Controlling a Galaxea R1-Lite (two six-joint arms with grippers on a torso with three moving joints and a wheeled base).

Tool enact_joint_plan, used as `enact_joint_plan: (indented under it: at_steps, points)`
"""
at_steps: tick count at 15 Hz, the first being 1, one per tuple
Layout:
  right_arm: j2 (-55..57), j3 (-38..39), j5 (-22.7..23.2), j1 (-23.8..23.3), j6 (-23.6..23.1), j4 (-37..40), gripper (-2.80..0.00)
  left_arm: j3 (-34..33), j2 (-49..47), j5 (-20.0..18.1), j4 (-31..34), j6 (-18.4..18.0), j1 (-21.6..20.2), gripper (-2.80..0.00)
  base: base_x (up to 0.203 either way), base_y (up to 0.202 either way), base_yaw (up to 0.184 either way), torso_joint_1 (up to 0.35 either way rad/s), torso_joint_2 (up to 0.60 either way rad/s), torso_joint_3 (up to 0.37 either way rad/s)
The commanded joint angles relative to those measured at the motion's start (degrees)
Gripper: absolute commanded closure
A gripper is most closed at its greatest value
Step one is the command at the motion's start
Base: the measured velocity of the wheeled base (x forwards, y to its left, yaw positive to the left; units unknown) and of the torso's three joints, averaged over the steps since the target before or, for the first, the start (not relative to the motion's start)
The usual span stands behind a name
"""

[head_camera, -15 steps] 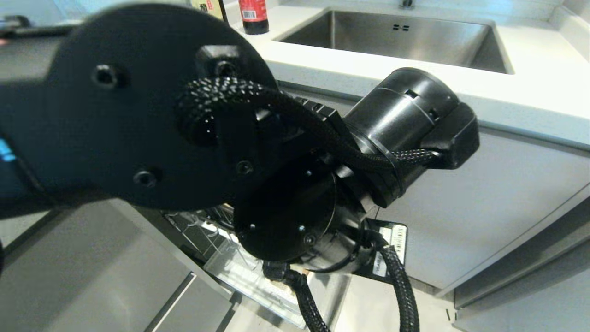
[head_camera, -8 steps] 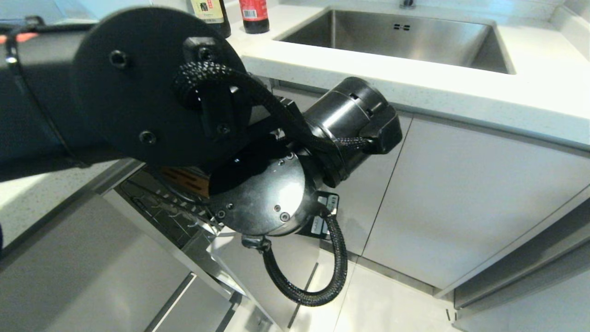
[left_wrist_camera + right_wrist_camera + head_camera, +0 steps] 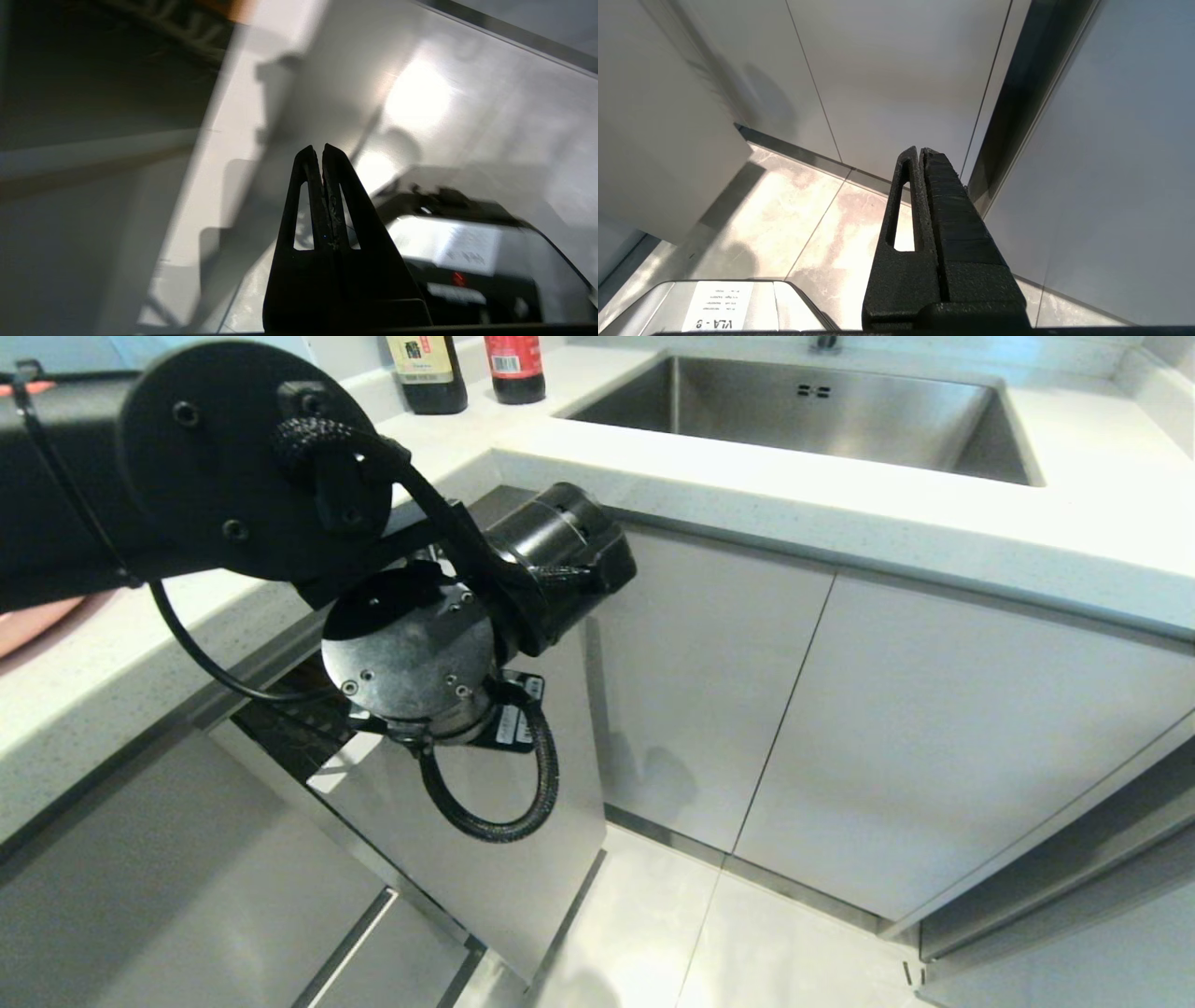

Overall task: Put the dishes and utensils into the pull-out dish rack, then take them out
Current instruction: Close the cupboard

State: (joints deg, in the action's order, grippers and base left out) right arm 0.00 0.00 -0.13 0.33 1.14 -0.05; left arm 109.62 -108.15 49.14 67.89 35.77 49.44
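- The white counter [image 3: 840,513] ran across the kitchen, with pale cupboard doors [image 3: 934,728] below it and a tiled floor [image 3: 747,952] under them.
- The steel sink [image 3: 803,415] set into the counter held nothing that could be seen.
- The drawer front [image 3: 467,859] of the pull-out dish rack [image 3: 299,705] stood only a little way out from the cabinet; a second before, far more of the wire rack lay exposed behind it, so the gap had narrowed to a dark sliver.
- The left arm [image 3: 187,467] had swung from the middle of the head view toward the left, clearing the cupboards it had covered.
- The left gripper [image 3: 316,150], hidden behind the wrist in the head view, sat just before the glossy drawer front with its fingers pressed together and nothing between them.
- The right gripper [image 3: 920,151] hung over the floor by the cupboards, fingers likewise pinched together and empty.
- Two dark bottles [image 3: 467,369] stood at the back of the counter; their label writing was too small to read.
- A white sticker [image 3: 717,298] on the robot's base read "VLA - 8", seen upside down.
- A pink dish edge [image 3: 37,621] showed on the counter at far left.
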Motion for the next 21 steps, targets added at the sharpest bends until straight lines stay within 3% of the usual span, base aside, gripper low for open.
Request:
enact_joint_plan:
  at_steps: [1,4,10,18,21]
  points:
    - [0.00,0.09,-0.04,0.02,0.00,0.00,0.00,-0.29,0.40,1.95,0.95,0.18,-2.87,0.00,0.000,0.000,0.000,0.000,0.00,0.000]
    - [0.00,0.09,-0.04,0.02,0.00,0.04,0.00,-0.28,0.05,5.01,2.87,1.42,-4.54,0.00,0.000,0.000,0.000,0.000,0.00,0.000]
    - [0.00,0.09,-0.04,0.02,0.00,0.01,0.00,-0.28,-0.33,6.23,4.97,2.38,-6.20,0.00,0.000,0.000,0.000,0.000,0.00,0.000]
    - [0.00,0.09,-0.04,0.02,0.00,-0.04,0.00,0.14,0.70,6.15,4.51,2.44,-4.30,0.00,0.000,0.000,0.000,0.000,0.00,0.000]
    - [0.00,0.09,-0.04,0.02,0.00,-0.04,0.00,0.28,5.31,5.82,-0.98,1.65,-2.32,0.00,0.000,0.000,0.000,0.000,0.00,0.000]
